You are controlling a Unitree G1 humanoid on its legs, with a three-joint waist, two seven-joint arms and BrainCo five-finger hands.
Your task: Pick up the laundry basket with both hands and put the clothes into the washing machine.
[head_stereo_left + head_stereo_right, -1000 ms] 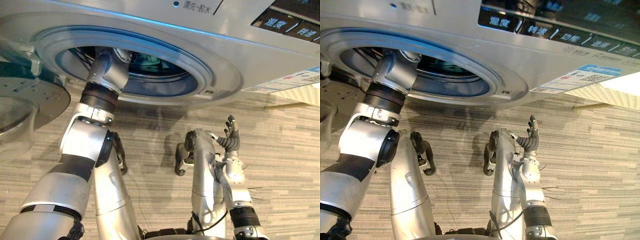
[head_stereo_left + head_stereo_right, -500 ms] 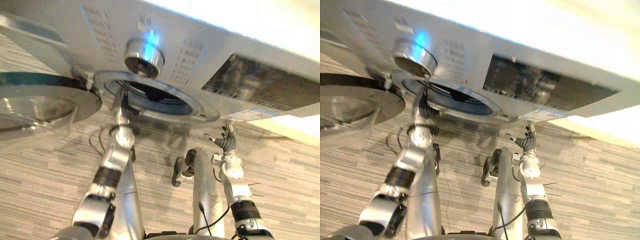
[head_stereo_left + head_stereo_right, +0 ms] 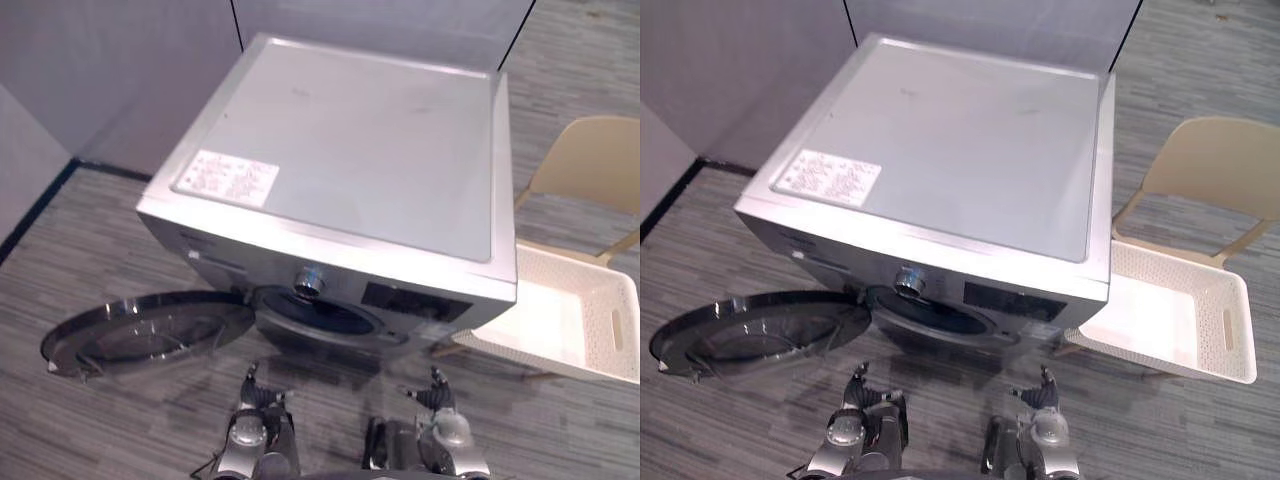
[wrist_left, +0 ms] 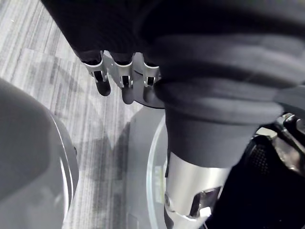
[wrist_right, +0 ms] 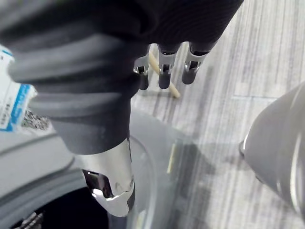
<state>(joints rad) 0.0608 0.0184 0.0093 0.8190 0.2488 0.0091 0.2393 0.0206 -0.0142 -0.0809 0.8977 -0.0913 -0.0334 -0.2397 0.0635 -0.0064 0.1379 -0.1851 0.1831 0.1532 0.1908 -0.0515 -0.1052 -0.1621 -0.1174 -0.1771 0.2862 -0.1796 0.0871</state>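
1. The washing machine (image 3: 340, 170) is being seen from above, its round door (image 3: 150, 330) swung wide open on the left side.
2. The laundry basket (image 3: 612, 322) is being carried on a beige chair (image 3: 590, 160), just beside the machine's right side.
3. The left hand (image 3: 255, 393) and right hand (image 3: 437, 395) are being held up before the machine's front, fingers loosely straight, nothing being gripped.

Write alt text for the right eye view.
Silver washing machine seen from above, round door swung open leftward. An empty white laundry basket sits on a beige chair to its right; the left hand and right hand hang open in front.
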